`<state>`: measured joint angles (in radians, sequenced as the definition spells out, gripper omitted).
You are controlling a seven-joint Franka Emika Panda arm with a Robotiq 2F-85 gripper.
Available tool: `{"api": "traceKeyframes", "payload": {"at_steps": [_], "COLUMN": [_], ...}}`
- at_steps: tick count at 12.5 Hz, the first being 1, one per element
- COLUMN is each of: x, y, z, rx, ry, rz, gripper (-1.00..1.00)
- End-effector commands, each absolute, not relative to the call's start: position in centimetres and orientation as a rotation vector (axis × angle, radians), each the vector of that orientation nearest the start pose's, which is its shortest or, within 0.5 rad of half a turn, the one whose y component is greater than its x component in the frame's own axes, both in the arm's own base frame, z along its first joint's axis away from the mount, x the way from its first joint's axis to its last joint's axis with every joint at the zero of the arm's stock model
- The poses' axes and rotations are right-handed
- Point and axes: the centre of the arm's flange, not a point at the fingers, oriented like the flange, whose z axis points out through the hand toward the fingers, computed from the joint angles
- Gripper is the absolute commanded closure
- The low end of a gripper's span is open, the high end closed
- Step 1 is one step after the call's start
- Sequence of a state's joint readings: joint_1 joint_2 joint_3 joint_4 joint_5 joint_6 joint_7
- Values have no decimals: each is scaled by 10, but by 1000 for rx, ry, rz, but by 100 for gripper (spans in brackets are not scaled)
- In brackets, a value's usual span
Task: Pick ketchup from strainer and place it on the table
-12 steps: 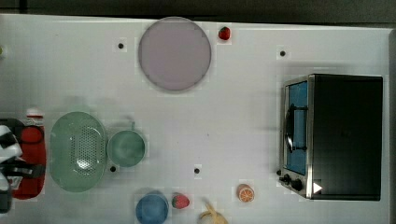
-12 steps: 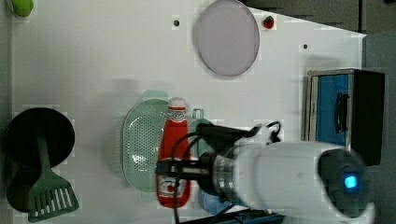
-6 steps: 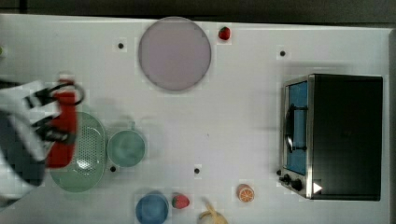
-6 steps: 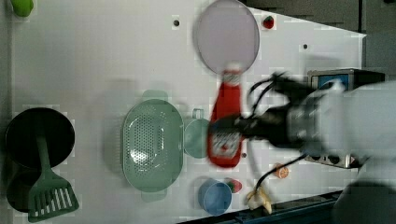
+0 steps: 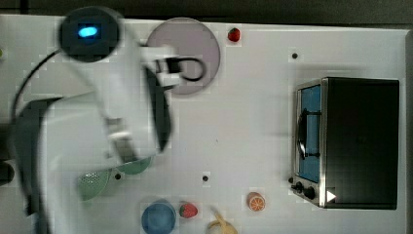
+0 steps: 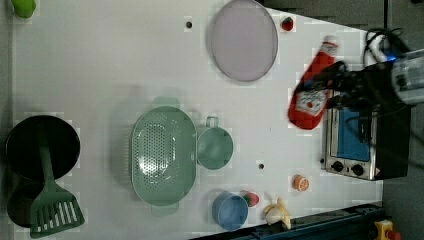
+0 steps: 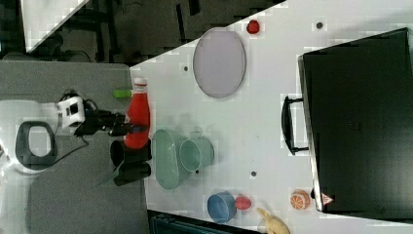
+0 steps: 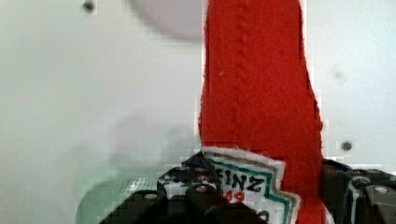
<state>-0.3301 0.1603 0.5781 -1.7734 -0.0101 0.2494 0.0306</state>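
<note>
Above the bench (image 6: 125,65), clear of the strainer (image 6: 162,155), the ketchup (image 6: 312,85) hangs in the hand (image 6: 332,87), which pinches it across the labelled lower body. Strainer now holds nothing.

Step in hand, as judged: carry and set-down. Pick is done; placing remains.

Notes for doing it well:
- Choose a bare patch of bench. In the left view, open white surface lies between the lilac plate (image 6: 243,40) and the green cup (image 6: 215,147); the toaster oven (image 6: 367,140) sits near the bottle on the left view's right, so keep off it.
- Bottle is tilted in the left view, cap up and toward the left view's right. Lower base first, or lay it flat; the body looks soft, fabric-like in the wrist view, so it may slump if stood up.
- Spread the hand only once the bottle rests on the bench; a drop could roll it toward the plate.

Relation of bottle to hand: wrist view shows the ketchup (image 8: 257,93) running straight out from between the fingers (image 8: 201,196), label at the grip, neck and cap pointing away. In the right view the ketchup (image 7: 138,119) stands beside the strainer (image 7: 165,158), with the hand (image 7: 122,127) gripping it from the right view's left.
</note>
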Motion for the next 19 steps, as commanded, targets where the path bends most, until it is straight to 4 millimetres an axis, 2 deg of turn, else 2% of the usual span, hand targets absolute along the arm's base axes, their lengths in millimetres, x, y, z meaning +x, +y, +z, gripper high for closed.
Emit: {"api": "traceKeyframes", "payload": {"at_steps": [1, 5, 8, 11, 15, 17, 18, 19], "x": [576, 572, 560, 544, 523, 518, 518, 517], "y": [89, 10, -29, -43, -36, -39, -40, -42], "z": [480, 439, 395, 341, 267, 241, 233, 226], "rx": [-3013, -3027, -3002, -2984, -2964, -2972, -2994, -3018], "ry": [849, 834, 920, 949, 936, 922, 896, 868], "rz": [162, 247, 249, 197, 188, 195, 191, 187], "gripper": [-21, -21, -21, -21, -21, -21, -27, -47]}}
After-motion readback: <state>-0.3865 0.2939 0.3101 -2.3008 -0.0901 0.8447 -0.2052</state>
